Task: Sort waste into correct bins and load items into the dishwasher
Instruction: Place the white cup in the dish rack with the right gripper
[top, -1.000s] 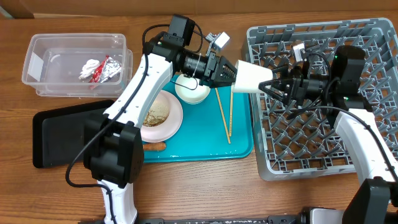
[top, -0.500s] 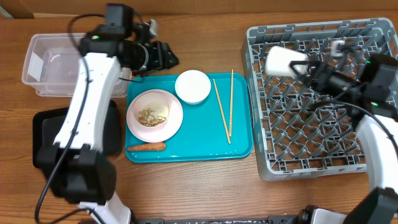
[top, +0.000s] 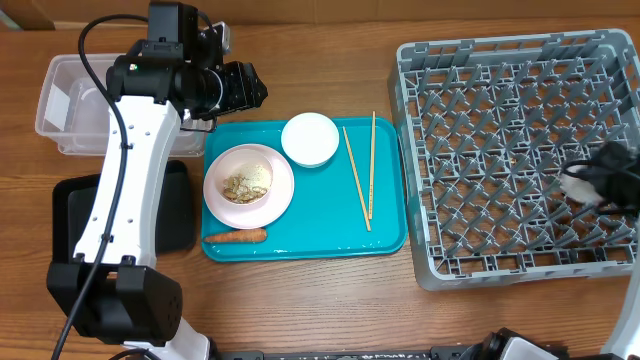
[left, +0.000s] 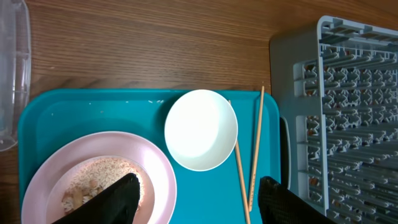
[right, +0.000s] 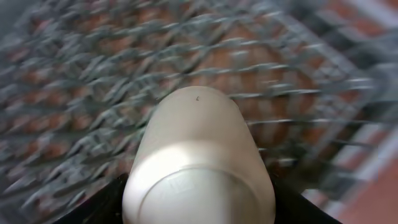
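Right wrist, smooth round white cup, blurred grey lattice rack

**A:** What is the bench made of?

**B:** Brown wood with a visible grain and a soft sheen. The teal tray is smooth, glossy plastic.

**A:** And the dish rack?

**B:** Grey moulded plastic, matt. The clear tub is see-through plastic, slightly cloudy. The black tray looks matt.

**A:** The crockery?

**B:** The pink plate and white bowl look smooth. The white cup is smooth with a bright sheen, though that view is blurred. The chopsticks are pale bare wood. The food scraps are grainy and dull, and the carrot is smooth-skinned. The left arm has a glossy white shell.
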